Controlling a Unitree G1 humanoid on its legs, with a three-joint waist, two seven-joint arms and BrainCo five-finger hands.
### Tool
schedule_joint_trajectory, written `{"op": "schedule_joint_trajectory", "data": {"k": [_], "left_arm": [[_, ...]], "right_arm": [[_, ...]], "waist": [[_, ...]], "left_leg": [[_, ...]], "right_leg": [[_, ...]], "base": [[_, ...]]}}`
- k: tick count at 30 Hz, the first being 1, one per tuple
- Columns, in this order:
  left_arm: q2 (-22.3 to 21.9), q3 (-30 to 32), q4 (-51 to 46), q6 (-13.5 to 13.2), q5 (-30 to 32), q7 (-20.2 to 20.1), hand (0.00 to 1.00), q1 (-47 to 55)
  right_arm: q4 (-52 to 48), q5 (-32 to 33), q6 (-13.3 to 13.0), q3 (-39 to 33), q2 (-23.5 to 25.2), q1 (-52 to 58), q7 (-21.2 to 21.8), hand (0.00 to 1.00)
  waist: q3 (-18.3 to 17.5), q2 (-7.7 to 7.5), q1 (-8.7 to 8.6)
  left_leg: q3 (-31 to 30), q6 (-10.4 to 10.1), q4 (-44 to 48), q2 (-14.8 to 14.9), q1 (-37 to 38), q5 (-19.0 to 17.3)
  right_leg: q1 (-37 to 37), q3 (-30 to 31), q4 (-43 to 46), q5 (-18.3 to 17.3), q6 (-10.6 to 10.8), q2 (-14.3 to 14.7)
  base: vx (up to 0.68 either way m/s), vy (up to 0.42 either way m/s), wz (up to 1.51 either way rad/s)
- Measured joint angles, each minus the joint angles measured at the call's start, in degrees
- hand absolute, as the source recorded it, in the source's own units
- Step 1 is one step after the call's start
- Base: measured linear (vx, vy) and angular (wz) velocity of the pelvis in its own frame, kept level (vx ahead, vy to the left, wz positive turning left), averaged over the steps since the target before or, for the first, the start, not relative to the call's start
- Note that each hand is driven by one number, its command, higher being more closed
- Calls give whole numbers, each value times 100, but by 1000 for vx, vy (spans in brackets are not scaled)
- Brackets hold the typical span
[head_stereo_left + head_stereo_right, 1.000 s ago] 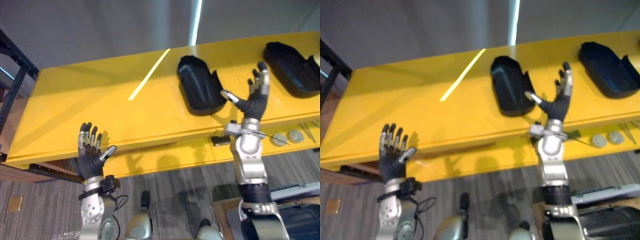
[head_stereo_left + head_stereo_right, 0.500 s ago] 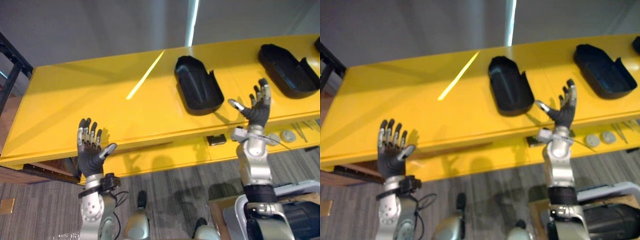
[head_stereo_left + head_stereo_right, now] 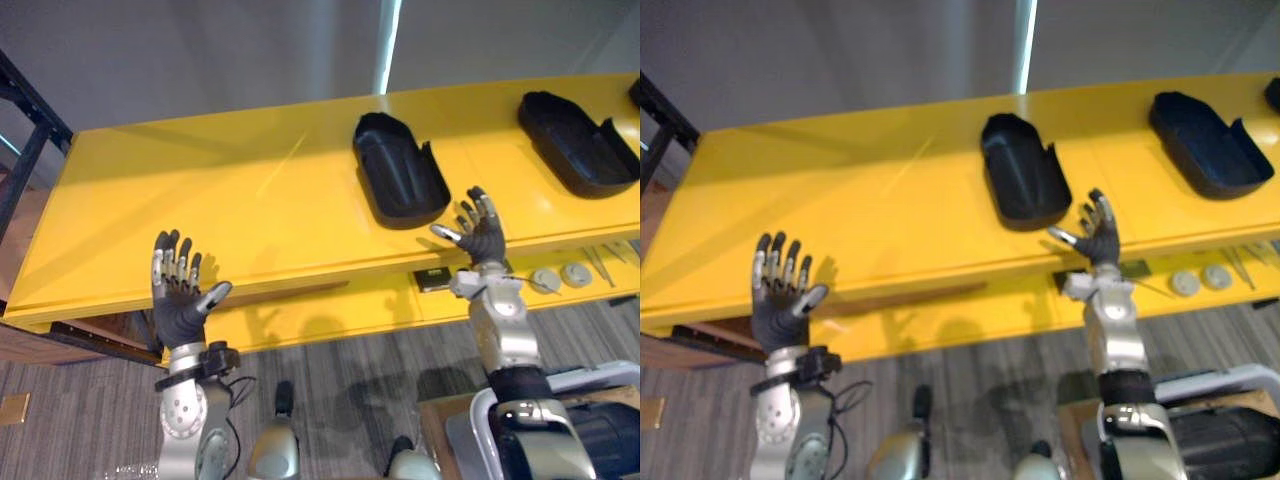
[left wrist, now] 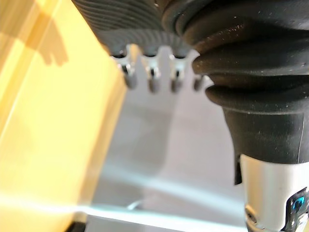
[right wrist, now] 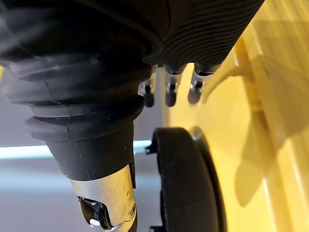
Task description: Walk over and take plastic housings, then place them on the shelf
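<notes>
Plastic housing [image 3: 398, 172] sat on counter [image 3: 200, 210] just beyond right robot hand [image 3: 484, 240], fingers spread, empty. Left robot hand [image 3: 178, 308] likewise spread, empty.

The left arm [image 3: 184, 425] is being raised from the lower left, with the left hand [image 3: 178, 300] being held upright, fingers straight and fanned apart, thumb angled inward. The right arm [image 3: 503, 338] is being lowered on the right, with the right hand [image 3: 480, 233] being held further forward, fingers spread and relaxed, thumb pointed inward. Both palms are being shown open.
</notes>
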Motion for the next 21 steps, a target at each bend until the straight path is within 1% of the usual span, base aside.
{"op": "schedule_joint_trajectory", "data": {"k": [2, 8, 14, 21], "left_arm": [[0, 41, 0, 0, 0, 0, 0, -8], [0, 126, -1, 0, 0, -2, 0, -125], [3, 126, -1, 0, 1, 0, 0, -165], [6, 126, -1, -1, 1, -1, 0, -166]], "right_arm": [[20, 110, 9, 7, -4, -5, 62, 0], [140, 109, 9, 11, -49, -60, 214, 0], [341, 140, 1, 36, -59, -183, 269, 0], [351, 176, -77, 244, -127, -186, 611, 0]], "waist": [[0, 0, -3], [0, 0, -5], [0, 0, -4], [0, 0, -5]], "left_leg": [[-5, 1, 0, 1, 1, 2], [-20, 0, 0, 4, 6, 8], [-54, -5, -1, 5, 5, -7], [-53, 7, 1, 3, -4, -11]], "right_leg": [[0, -11, 12, 1, 2, 0], [-2, -18, 48, -17, -16, 0], [-7, -34, 95, -65, -17, 0], [-18, -36, 90, -72, -17, 0]], "base": [[0, 0, 0], [0, 0, 0], [-21, -15, 1], [0, 0, 0]]}}
